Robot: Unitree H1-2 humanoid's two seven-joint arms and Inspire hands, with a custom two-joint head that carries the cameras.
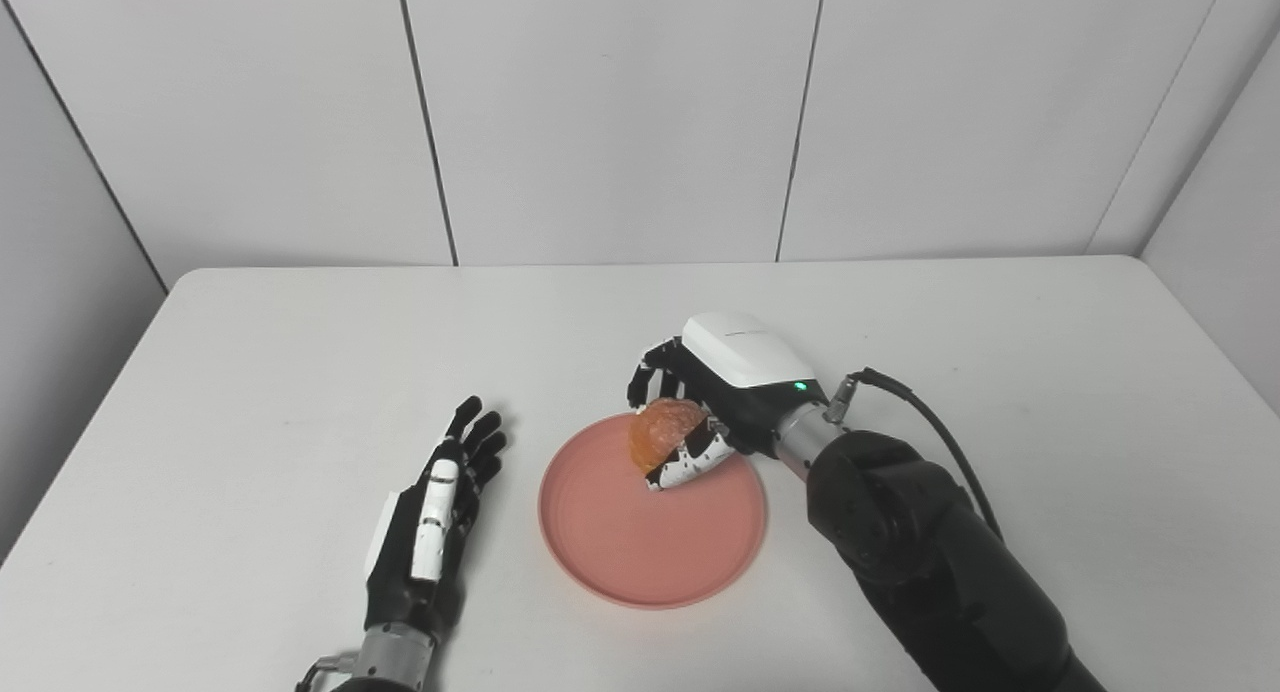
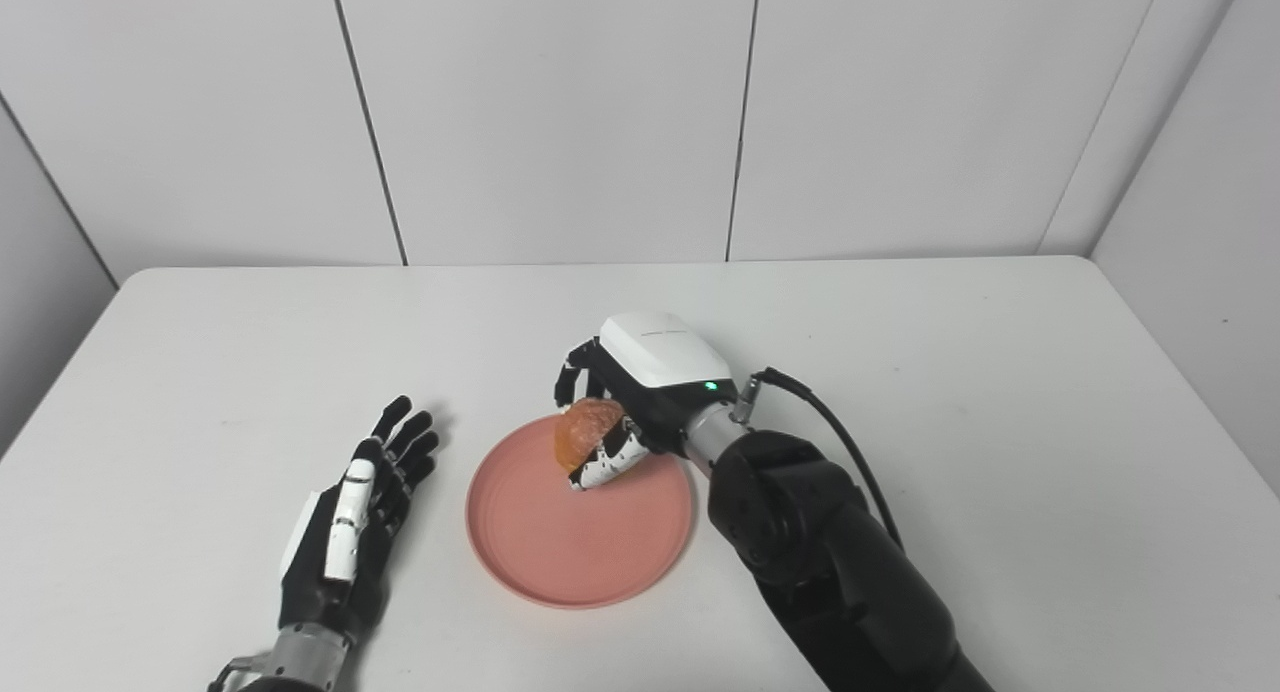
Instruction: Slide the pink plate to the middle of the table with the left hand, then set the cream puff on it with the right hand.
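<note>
Mid-frame, our right hand (image 1: 700, 412) clasps the puff (image 1: 662, 427) over the plate (image 1: 650, 562); it looks soft and crushable, best held lightly by its sides. Our left hand (image 1: 430, 517) lies open, empty.

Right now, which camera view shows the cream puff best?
The left eye view: the cream puff appears slightly larger there, its orange top clear above the thumb of the right robot hand holding it over the pink plate. The right eye view shows the same side, a little smaller.
</note>
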